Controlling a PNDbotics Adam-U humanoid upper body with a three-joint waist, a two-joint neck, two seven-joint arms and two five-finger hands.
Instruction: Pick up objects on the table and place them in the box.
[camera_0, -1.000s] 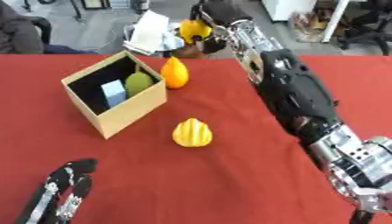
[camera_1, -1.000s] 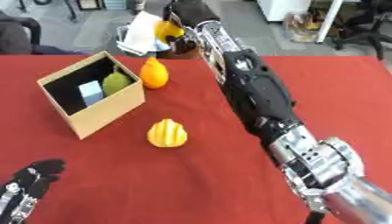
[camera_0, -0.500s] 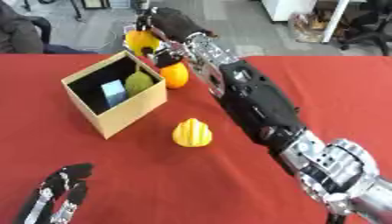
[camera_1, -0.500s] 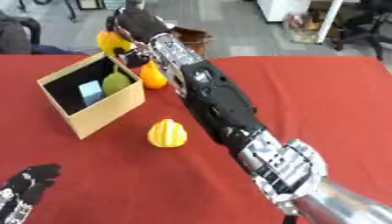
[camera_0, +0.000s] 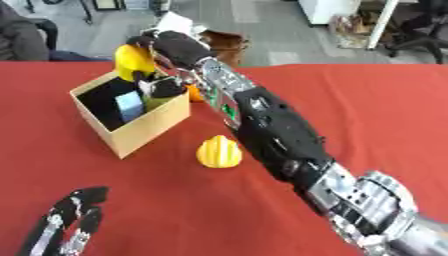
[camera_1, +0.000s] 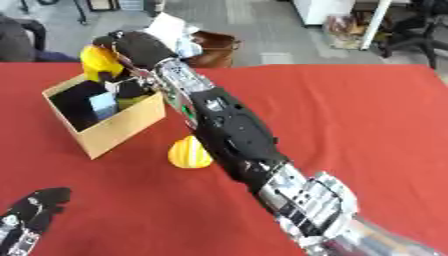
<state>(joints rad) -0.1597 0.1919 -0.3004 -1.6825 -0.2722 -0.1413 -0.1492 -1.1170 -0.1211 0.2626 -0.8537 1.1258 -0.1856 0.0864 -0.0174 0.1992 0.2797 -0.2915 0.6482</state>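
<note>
While the right hand (camera_0: 166, 47) curls round a yellow fruit (camera_0: 134, 60) above the box (camera_0: 149, 122) — it looks light, smooth, rounded — a grip across its middle seems safest.

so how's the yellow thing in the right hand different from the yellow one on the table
The yellow object in the right hand is up in the air over the far edge of the box; the yellow ridged object lies on the red table in front of the box.
The held yellow object is partly hidden by the fingers; the ridged one is untouched and fully visible.
The held one looks smooth; the other shows vertical ridges.
Both are yellow and rounded.
</note>
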